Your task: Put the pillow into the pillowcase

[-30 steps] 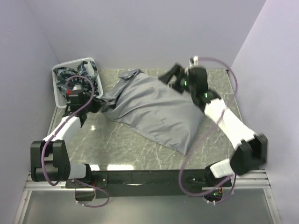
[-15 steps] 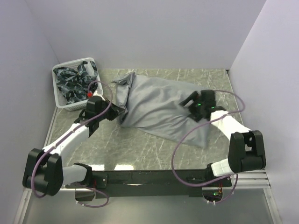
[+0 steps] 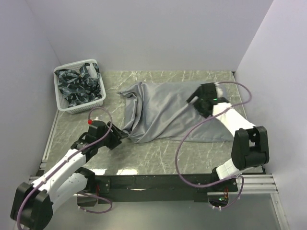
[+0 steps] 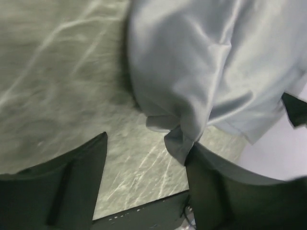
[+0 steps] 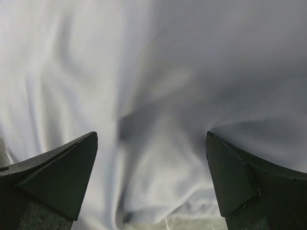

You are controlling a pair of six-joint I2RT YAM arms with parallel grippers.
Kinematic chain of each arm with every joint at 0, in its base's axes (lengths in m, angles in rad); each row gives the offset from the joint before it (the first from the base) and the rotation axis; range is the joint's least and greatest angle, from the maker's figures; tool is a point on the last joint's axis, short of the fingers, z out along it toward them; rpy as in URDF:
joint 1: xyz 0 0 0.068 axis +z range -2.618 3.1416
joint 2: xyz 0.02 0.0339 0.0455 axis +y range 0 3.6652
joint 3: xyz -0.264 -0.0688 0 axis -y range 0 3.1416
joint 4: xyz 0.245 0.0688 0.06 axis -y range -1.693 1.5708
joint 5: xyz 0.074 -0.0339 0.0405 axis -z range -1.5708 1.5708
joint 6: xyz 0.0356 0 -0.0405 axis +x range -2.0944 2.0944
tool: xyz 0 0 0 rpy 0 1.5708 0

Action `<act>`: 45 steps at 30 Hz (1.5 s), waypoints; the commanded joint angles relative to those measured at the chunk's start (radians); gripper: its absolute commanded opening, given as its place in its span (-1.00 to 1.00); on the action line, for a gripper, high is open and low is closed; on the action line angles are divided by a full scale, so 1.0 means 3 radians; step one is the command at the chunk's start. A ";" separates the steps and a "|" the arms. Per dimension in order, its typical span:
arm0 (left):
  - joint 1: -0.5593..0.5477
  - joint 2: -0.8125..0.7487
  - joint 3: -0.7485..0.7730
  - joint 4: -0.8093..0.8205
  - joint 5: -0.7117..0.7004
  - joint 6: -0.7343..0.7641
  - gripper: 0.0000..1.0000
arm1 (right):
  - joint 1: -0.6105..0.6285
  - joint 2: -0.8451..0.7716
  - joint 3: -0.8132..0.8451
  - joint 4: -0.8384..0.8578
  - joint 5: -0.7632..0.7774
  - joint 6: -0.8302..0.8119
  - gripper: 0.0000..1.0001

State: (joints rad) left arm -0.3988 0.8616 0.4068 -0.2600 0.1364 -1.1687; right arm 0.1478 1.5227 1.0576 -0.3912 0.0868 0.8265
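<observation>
The grey pillowcase (image 3: 168, 115) lies wrinkled and flat across the middle of the marble table (image 3: 153, 155). The pillow is hidden; no cream cloth shows in any view. My left gripper (image 3: 123, 136) is at the pillowcase's near-left corner. In the left wrist view its jaws (image 4: 146, 143) are open over bare marble, and a folded corner of the pillowcase (image 4: 192, 72) brushes the right finger (image 4: 211, 182). My right gripper (image 3: 193, 99) hangs over the pillowcase's far-right part. In the right wrist view it (image 5: 151, 139) is wide open, with the pillowcase (image 5: 158, 72) below it and nothing held.
A white basket (image 3: 98, 98) with dark blue-and-white patterned cloths (image 3: 76, 86) stands at the far left corner. Pale walls close in the table at the back and on both sides. The table's dark near edge (image 4: 144, 213) shows in the left wrist view.
The left gripper pulled toward the near side and opened, letting go of the pillowcase corner. The right gripper moved about over the right end, still open. The pillowcase now lies flatter and more level.
</observation>
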 commanded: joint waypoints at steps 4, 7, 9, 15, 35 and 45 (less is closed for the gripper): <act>-0.0005 -0.0326 0.0539 -0.0601 -0.0802 0.0091 0.50 | 0.1111 -0.0167 0.0222 -0.0194 0.0574 -0.0285 0.98; -0.0005 0.0052 0.0826 -0.0361 -0.0889 0.0224 0.51 | 0.1149 0.0093 0.0192 -0.0056 0.0209 -0.0295 0.98; 0.0000 0.0481 0.0975 -0.0158 -0.0737 0.0397 0.43 | 0.1118 0.0323 0.0166 -0.0081 0.0222 -0.0295 0.98; -0.0015 0.1269 0.1042 0.0411 -0.0302 0.0495 -0.01 | 0.0367 0.0314 -0.0258 0.0117 -0.0013 -0.0377 0.98; 0.0081 0.1376 0.1276 0.0304 -0.0818 0.0510 0.04 | 0.1485 -0.0601 0.0238 -0.0373 0.0544 -0.0715 0.91; 0.0312 0.2711 0.2370 0.0550 -0.0828 0.0541 -0.04 | 0.2610 0.0047 0.0575 -0.0199 0.0539 -0.0740 0.61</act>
State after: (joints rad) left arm -0.3176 1.5372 1.0012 -0.1249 -0.1070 -1.0325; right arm 0.8291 1.4475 1.1568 -0.4629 0.2085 0.6197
